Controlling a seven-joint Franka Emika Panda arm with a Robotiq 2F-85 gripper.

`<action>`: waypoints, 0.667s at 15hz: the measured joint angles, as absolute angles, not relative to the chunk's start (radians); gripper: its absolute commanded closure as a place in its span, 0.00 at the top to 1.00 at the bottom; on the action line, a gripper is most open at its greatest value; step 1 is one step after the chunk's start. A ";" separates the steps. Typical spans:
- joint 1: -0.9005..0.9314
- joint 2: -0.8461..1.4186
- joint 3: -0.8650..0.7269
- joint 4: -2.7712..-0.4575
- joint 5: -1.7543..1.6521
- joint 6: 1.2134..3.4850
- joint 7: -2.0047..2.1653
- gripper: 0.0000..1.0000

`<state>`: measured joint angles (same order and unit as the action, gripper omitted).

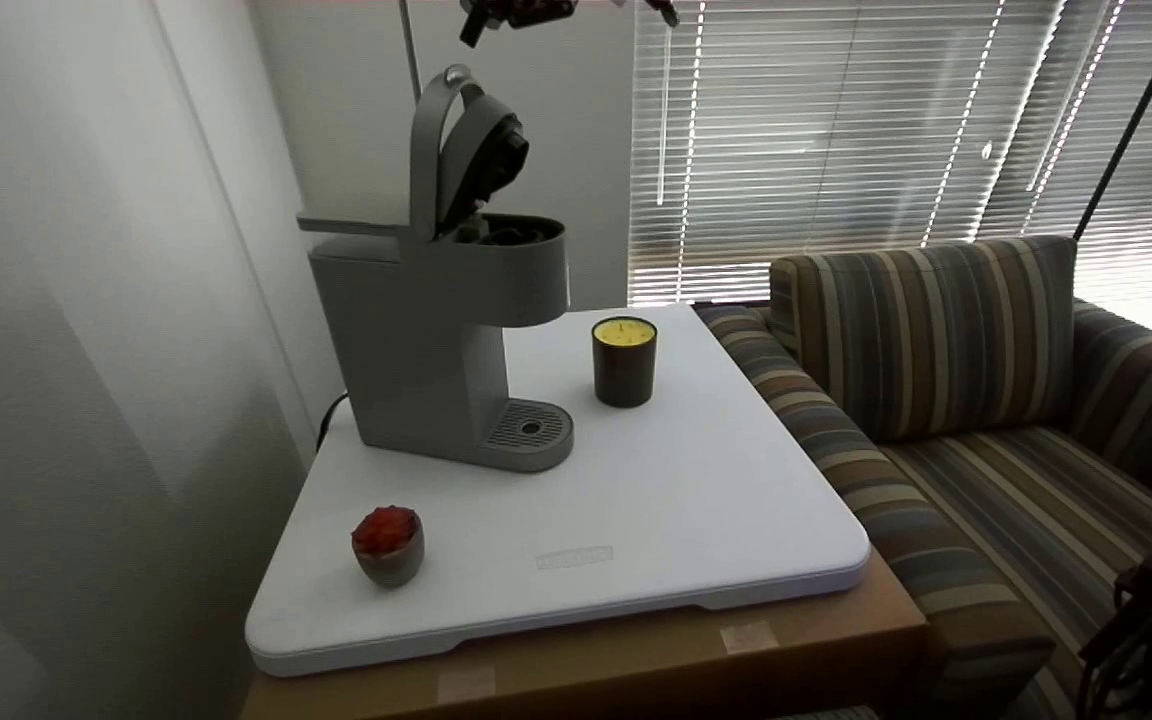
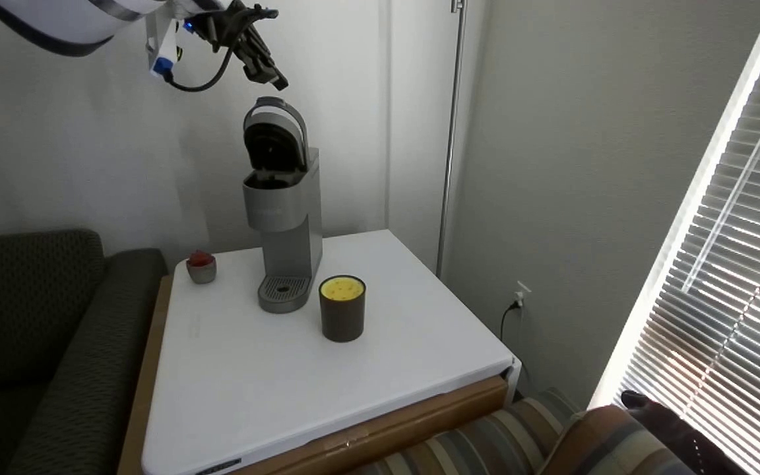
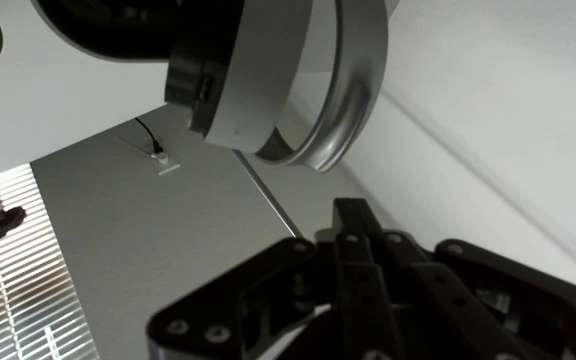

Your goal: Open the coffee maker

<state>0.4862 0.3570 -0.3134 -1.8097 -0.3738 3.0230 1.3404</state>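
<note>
The grey coffee maker (image 1: 406, 340) stands upright on the white table and shows in both exterior views (image 2: 285, 247). Its lid (image 1: 476, 150) is tilted up, with the dark inside and the open top chamber showing. The arched handle (image 1: 426, 150) stands up beside the lid; in the wrist view the lid (image 3: 263, 75) and handle (image 3: 363, 85) are close by. My gripper (image 2: 280, 84) is above the raised lid and handle, apart from them. In the wrist view its fingertips (image 3: 355, 212) are together with nothing between them. In an exterior view the gripper (image 1: 471, 30) is partly cut off at the top edge.
A dark cup with yellow inside (image 1: 624, 365) stands near the drip base. A small grey pot with a red top (image 1: 389, 545) sits near the table's edge. The white tabletop (image 2: 241, 389) has walls behind it. A striped armchair (image 1: 936, 350) stands alongside.
</note>
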 measured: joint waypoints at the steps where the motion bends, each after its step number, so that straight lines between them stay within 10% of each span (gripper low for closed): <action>1: 0.498 0.347 -0.330 -1.814 -0.391 3.022 1.340 0.00; 10: 0.492 0.206 -0.263 -1.961 -0.400 3.002 1.110 0.00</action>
<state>0.4924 0.2061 -0.2629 -1.9614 -0.4005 3.0022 1.1096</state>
